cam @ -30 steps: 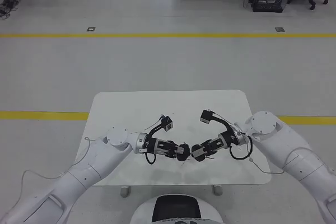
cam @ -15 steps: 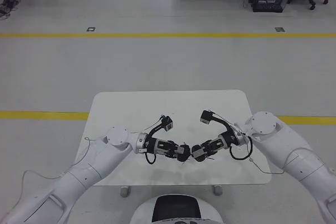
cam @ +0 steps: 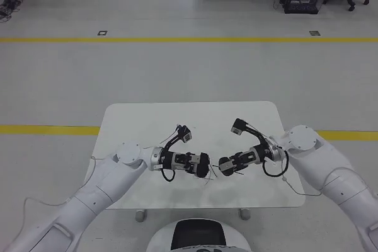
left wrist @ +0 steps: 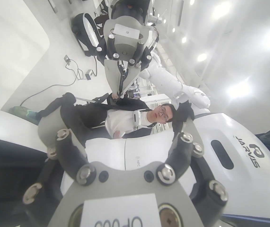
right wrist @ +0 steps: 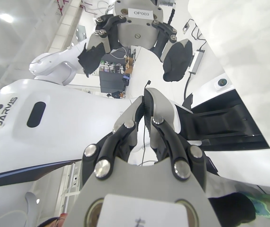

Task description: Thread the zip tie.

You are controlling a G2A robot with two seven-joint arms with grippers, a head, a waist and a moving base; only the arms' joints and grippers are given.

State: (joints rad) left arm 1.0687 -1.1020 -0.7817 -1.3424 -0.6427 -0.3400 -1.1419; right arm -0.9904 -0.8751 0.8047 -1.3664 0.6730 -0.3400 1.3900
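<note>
Two arms: they face each other tip to tip above the near part of the surface (cam: 239,116), with open air between them.
Change: half a second ago the tips were almost touching. Now they have drawn apart, each arm pulled back a little towards its own side.
Left fingers (cam: 203,166): spread wide, with nothing between them.
Right fingers (right wrist: 146,100): pressed together on the zip tie (right wrist: 144,133). It is a thin black strand running down between them, and its small square end pokes out just past the tips, towards the other arm.
Zip tie's place: in the air, held by the right arm alone. It is off the surface and clear of the left fingers.
Meaning for the task: no closed loop can be seen, so the threading is probably not done. The meeting of the two tips looks broken off or reset. The gap would have to be closed again and the free end lined up.
Risk: the strand is thin and likely springy, so a slight misalignment could make the ends miss.
Surface: white, with rounded corners.
Floor: pale grey, crossed by two yellow lines (cam: 176,40).
Far room: dark equipment (cam: 302,6) stands at the back edge, and loose cables (cam: 0,9) lie in the back corner.
</note>
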